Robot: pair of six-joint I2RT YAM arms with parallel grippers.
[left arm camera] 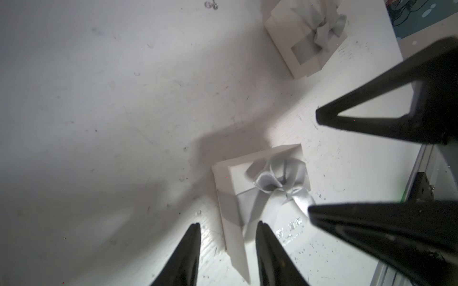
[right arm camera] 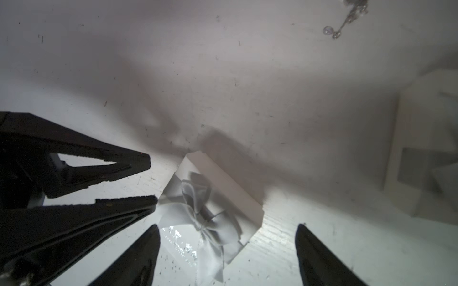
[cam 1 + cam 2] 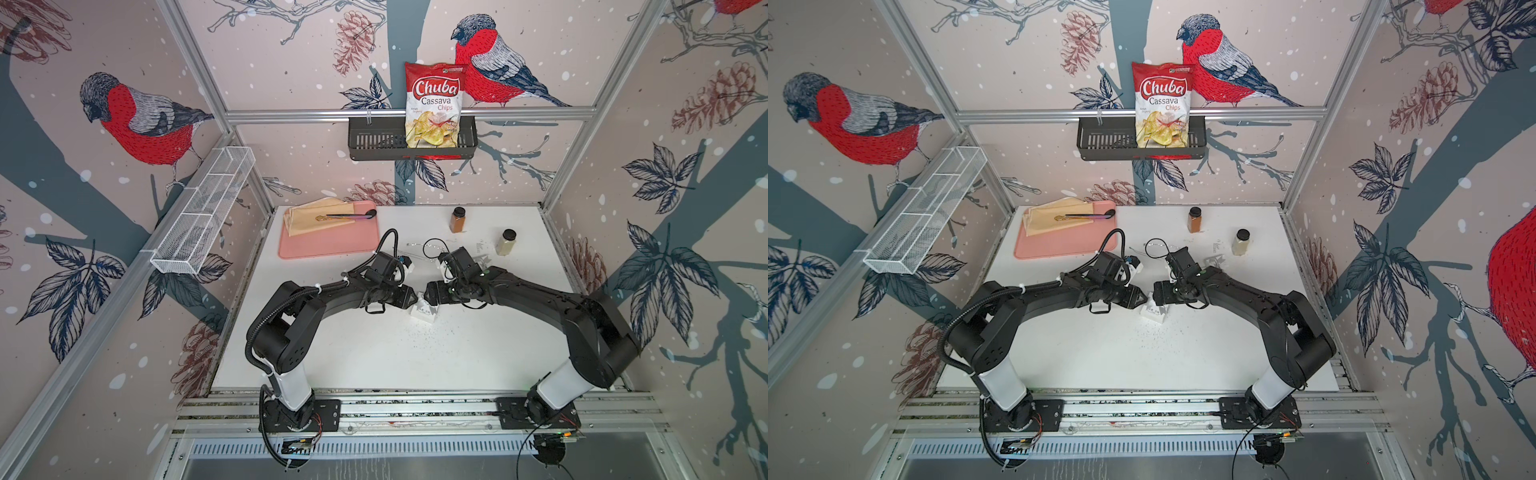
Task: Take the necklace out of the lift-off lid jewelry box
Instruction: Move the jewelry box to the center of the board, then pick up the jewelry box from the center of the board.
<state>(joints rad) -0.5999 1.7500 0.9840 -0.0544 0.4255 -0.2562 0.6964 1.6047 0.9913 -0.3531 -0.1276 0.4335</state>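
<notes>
A small white jewelry box (image 3: 424, 311) (image 3: 1153, 314) with a silver ribbon bow sits mid-table, its lift-off lid on. The necklace lies on the table behind the box. Both arms reach in over the box from either side, tips nearly meeting. In the left wrist view, my left gripper (image 1: 228, 226) is open; the near edge of the box (image 1: 260, 188) lies between its fingers, one tip over the lid and one over the table. My right gripper (image 2: 226, 229) stands wide open above the bow end of the box (image 2: 210, 198), touching nothing.
A second white box (image 1: 304, 37) (image 2: 421, 148) with a bow lies a little farther back. Two spice jars (image 3: 458, 219) (image 3: 506, 241) stand at back right, and a pink tray (image 3: 328, 245) with cloth and spoon at back left.
</notes>
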